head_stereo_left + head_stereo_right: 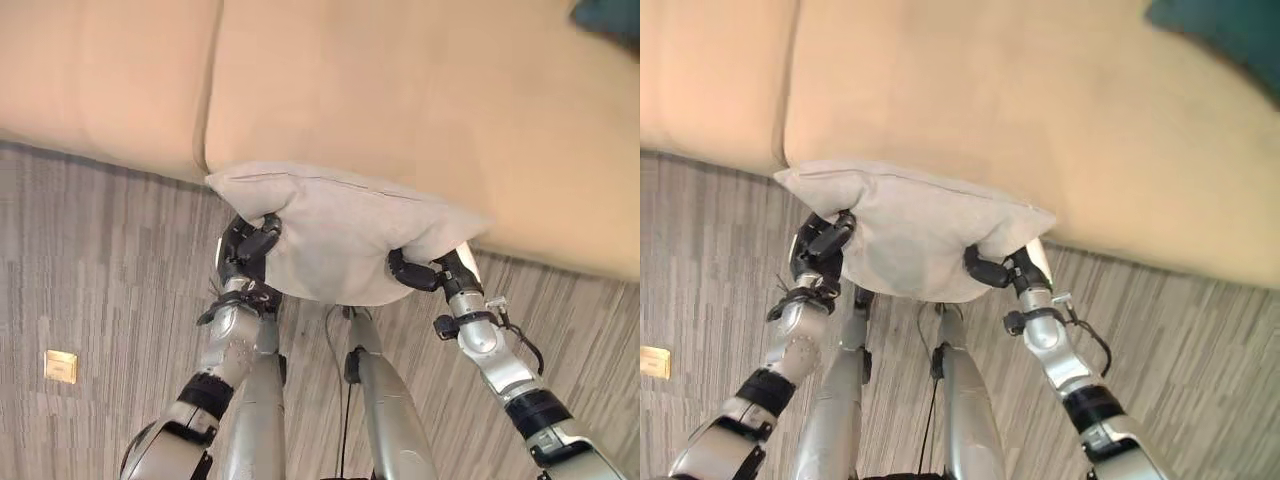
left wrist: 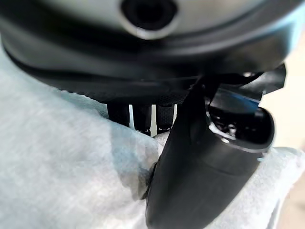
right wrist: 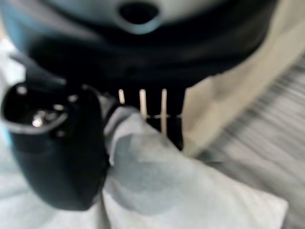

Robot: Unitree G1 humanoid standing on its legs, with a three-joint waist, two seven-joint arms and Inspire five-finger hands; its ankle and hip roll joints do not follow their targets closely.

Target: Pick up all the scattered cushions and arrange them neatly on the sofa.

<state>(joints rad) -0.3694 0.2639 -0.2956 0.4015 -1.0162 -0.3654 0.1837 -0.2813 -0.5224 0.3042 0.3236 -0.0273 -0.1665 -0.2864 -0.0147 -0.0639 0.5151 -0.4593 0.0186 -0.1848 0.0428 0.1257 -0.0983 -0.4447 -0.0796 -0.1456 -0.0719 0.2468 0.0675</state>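
Both hands — left hand [image 1: 248, 250] and right hand [image 1: 432, 272] — clutched a pale grey cushion [image 1: 340, 235] at the tan sofa [image 1: 400, 90] front edge, above striped grey-brown floor [image 1: 90, 270] — a dark teal cushion [image 1: 1220, 30] lay on the seat.

One grey cushion [image 1: 340, 235] (held), one sofa [image 1: 400, 100]

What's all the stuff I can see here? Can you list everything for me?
cushion: one, pale grey, held up between both hands at the sofa's front edge
sofa: one, tan, across the far side
dark teal thing: one, on the sofa's far right; too cut off to identify
floor: grey striped carpet
floor plate: one, brass-coloured, set in the floor on the left
left hand: dark, pinching the cushion's left side
right hand: dark, pinching the cushion's right side
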